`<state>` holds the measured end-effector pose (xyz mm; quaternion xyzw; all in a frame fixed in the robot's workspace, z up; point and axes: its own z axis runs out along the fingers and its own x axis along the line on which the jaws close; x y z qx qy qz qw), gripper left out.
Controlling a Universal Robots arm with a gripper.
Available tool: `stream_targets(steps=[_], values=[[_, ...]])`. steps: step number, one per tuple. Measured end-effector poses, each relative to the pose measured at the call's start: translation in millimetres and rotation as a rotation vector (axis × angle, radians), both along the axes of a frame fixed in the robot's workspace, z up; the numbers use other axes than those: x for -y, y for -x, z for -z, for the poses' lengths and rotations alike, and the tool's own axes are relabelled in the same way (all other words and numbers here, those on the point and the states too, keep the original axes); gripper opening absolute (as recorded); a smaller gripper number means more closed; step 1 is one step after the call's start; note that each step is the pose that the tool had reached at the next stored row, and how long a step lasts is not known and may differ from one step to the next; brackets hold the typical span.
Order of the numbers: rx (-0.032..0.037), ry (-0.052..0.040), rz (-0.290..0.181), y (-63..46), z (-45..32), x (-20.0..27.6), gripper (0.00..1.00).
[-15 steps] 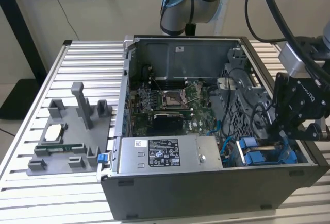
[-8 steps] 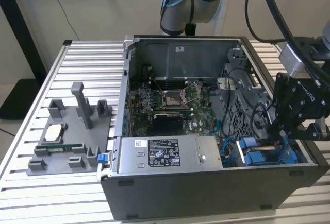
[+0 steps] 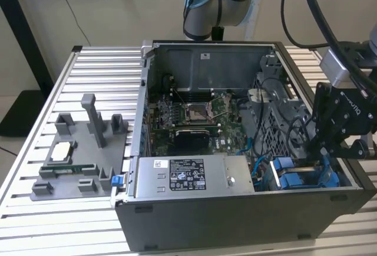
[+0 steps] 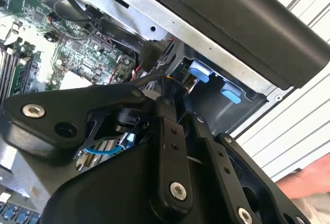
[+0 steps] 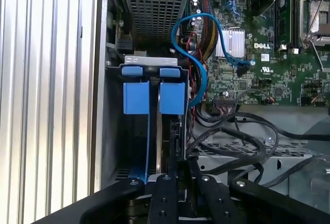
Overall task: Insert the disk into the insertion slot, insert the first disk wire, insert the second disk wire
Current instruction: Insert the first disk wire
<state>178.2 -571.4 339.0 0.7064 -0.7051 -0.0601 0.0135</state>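
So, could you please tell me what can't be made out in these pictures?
1. First wrist view: label of the disk, hidden down in the insertion slot.
2. First wrist view: the slot's near end, covered by the gripper.
3. Exterior view: the slot's floor, blocked by the case's near wall and the blue frame.

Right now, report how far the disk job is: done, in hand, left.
Done, it seems: the blue-framed disk sits on edge in the insertion slot. In hand: the gripper hangs just over that slot, by the disk's end. Left: both wires. The blue cable and black cables lie loose beside the slot; I see none plugged into the disk.
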Motion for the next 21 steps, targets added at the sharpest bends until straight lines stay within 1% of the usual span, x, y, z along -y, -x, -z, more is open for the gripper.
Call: stream_targets(steps=[7,9,13,17,21], values=[[0.0001,-0.0001,0.002,0.8,-1.5,0.2,0.00],[0.0017,0.0000,0.006,1.9,-0.8,0.2,0.00],[0.0037,0.0003,0.035,2.1,0.4,0.2,0.00],[0.0038,0.0001,0.059,2.1,1.4,0.2,0.00],[0.0038,-0.0001,0.070,2.0,1.5,0.8,0.00]])
